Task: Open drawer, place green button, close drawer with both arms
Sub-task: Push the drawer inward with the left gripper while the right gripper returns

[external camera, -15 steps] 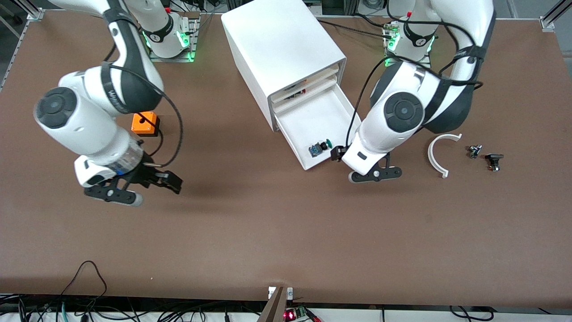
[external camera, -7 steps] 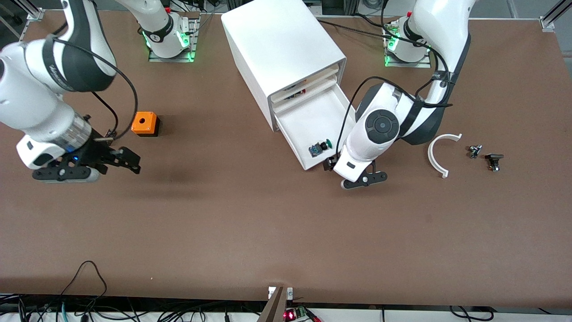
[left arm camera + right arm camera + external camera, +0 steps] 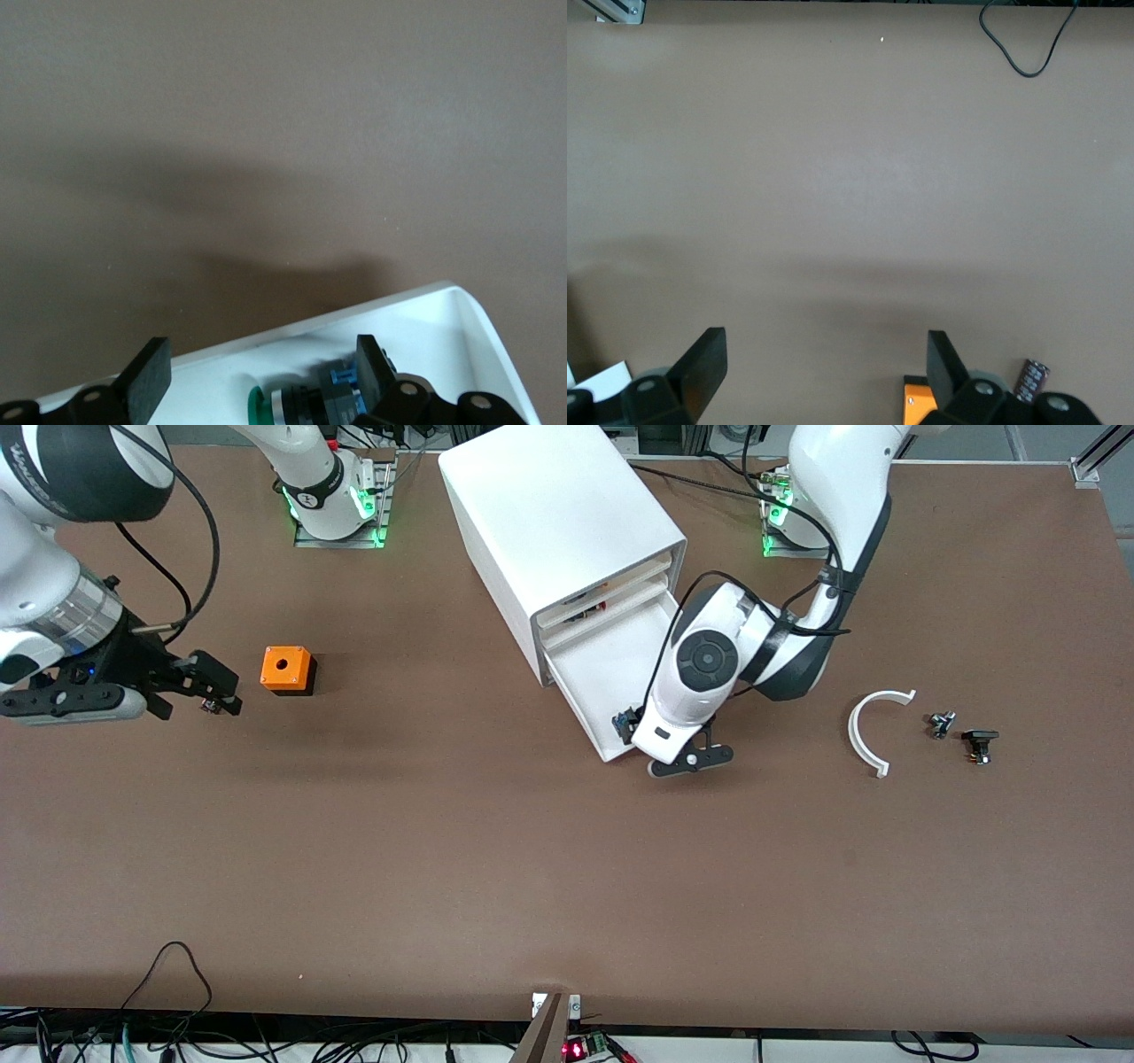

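The lowest drawer [image 3: 611, 657] of the white cabinet [image 3: 558, 522] is pulled out. The button lies in it near its front corner, on its side. Only its blue base [image 3: 624, 720] shows in the front view, under the left arm. In the left wrist view its green cap [image 3: 256, 409] and black collar show inside the drawer's front wall [image 3: 416, 305]. My left gripper [image 3: 634, 732] [image 3: 259, 379] is open and hangs over that corner, with the button below and between its fingers. My right gripper [image 3: 209, 688] [image 3: 824, 363] is open and empty over the table, beside the orange box.
An orange box with a hole [image 3: 286, 670] [image 3: 916, 404] stands toward the right arm's end. A white curved piece [image 3: 873, 731] and two small dark parts [image 3: 942, 724] [image 3: 979, 744] lie toward the left arm's end. The two upper drawers are shut.
My left gripper has moved from beside the drawer to over its front corner and now covers the button. My right arm has drawn back toward its own end of the table.
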Robot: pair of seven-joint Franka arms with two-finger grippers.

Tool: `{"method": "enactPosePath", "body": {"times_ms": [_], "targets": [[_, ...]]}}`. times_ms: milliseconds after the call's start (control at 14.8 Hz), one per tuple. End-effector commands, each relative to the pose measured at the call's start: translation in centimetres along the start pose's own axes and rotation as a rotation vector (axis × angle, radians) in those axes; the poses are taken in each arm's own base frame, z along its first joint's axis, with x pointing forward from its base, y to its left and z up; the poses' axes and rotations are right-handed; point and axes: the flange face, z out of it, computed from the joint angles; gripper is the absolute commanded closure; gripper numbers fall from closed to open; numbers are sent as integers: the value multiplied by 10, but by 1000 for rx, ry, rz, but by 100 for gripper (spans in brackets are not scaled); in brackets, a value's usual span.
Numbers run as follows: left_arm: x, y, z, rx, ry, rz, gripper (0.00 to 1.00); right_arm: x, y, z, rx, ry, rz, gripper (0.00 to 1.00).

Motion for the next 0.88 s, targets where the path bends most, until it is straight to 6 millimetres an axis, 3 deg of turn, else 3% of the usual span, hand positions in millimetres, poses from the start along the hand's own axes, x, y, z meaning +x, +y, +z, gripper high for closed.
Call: {"method": "enactPosePath", "body": {"times_ms": [0,135,202,404,607,809], "targets": [[-8,2,3,22,31,-23,7,-17,2,-20,4,-11,-17,0],[-5,0,4,20,40,-46,8,-24,5,-32,2,-19,-16,0],[1,-1,0,7,79,-57,7,-26,16,-36,-5,-25,2,0],[1,3,11,4,99,-104,7,-30,10,-44,-20,-22,-14,0],[-2,1,20,31,125,-90,7,-24,8,-63,-40,-6,-26,0],[-4,2,26,36,121,-93,8,-12,10,-70,-38,-4,-21,0]]}}
